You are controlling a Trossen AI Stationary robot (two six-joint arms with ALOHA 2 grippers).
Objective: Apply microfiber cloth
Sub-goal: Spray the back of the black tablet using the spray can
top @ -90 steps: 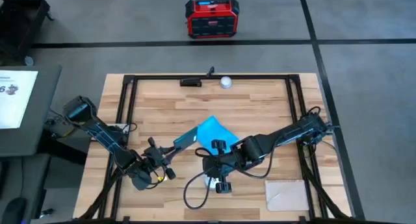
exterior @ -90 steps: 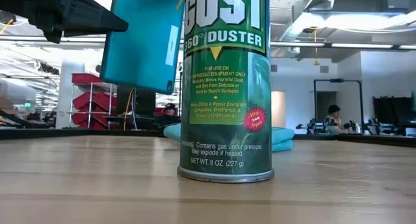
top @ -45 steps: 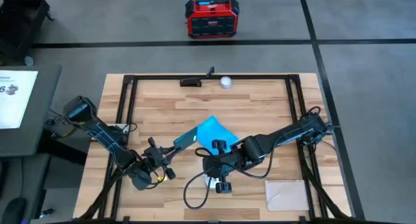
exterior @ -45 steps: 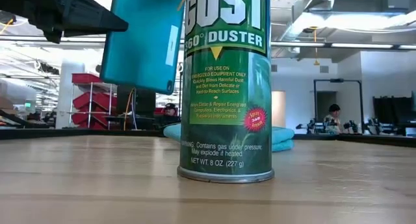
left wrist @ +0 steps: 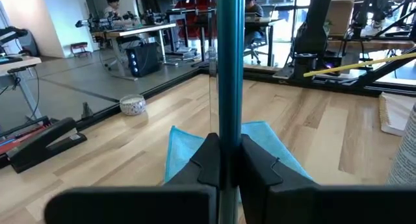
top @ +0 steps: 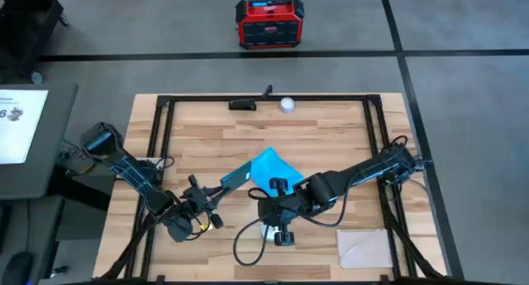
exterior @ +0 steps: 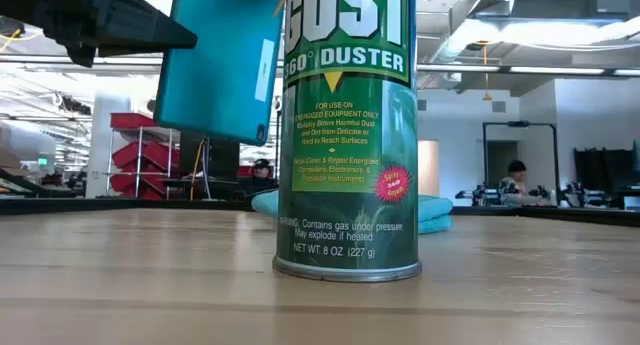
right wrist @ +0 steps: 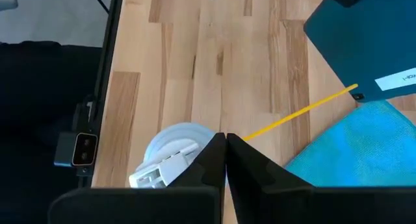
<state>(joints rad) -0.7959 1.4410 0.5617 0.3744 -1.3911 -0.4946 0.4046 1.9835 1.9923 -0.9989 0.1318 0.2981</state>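
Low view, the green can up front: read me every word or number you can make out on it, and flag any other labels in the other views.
Green duster can, large letters cut off at the top: "UST"
Below: "360° DUSTER"
At the foot: "NET WT. 8 OZ (227 g)"
Above that: "WARNING: Contains gas under pressure."
Red seal and middle paragraphs: too small to read.
White sticker on the tablet: unreadable.
Sheet on the side table: a "6", the rest blurred.
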